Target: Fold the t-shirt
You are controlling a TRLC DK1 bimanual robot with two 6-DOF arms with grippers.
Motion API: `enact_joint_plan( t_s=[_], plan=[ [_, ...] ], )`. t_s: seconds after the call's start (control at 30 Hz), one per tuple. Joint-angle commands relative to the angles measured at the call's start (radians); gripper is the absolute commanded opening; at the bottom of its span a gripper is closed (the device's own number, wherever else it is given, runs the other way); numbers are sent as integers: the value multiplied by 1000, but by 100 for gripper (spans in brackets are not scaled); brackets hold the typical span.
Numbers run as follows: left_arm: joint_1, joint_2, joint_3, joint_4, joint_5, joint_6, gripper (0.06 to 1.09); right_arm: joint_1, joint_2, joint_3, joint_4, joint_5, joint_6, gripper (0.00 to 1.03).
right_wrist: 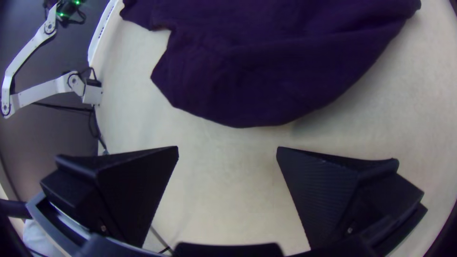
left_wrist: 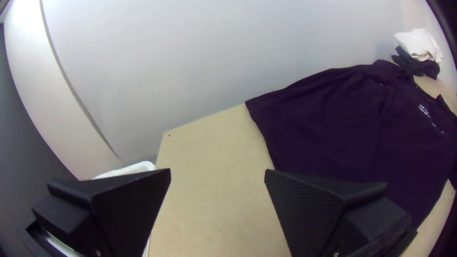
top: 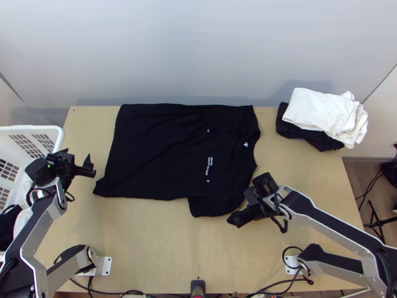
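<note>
Gaping empty beside a spread black T-shirt (top: 164,154), the left gripper (left_wrist: 218,169) and right gripper (right_wrist: 227,147) should pinch hem (top: 103,187) and sleeve (top: 211,206) (shallowly, I'd say), lifting the 2 together.

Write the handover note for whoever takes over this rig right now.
Left claw: open, empty, between basket and shirt.
Right claw: open, empty, by the shirt's near sleeve.
T-shirt: black, spread on the table, slightly rumpled, collar toward the right.
Done: shirt laid out.
To do: all the main folding; then perhaps add it to the cloth pile.
</note>
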Motion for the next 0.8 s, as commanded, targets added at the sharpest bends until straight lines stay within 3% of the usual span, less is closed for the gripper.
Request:
enact_joint_plan(
  t_s=[0.0,0.33,0.4,0.43,0.47,0.5,0.6,0.77],
  plan=[
    [-3,-50,-10,-29,0,-31,102,14,58,-48,215,76,80,90],
    [-6,-67,-21,-33,0,-50,102,17,147,24,266,95,80,87],
    [-6,-67,-23,-33,-1,-52,102,43,152,26,267,147,65,66],
    [-8,-67,-24,-33,-1,-54,102,60,152,24,267,187,50,46],
    [-8,-67,-24,-33,-1,-55,102,67,150,26,267,216,30,20],
    [-9,-67,-23,-33,-3,-55,102,67,150,27,269,227,21,2],
    [-16,-68,-21,-33,-7,-57,102,60,115,35,240,225,10,3],
    [-32,-84,-23,-32,-15,-55,102,17,-74,168,-113,225,-118,3]
  ],
)
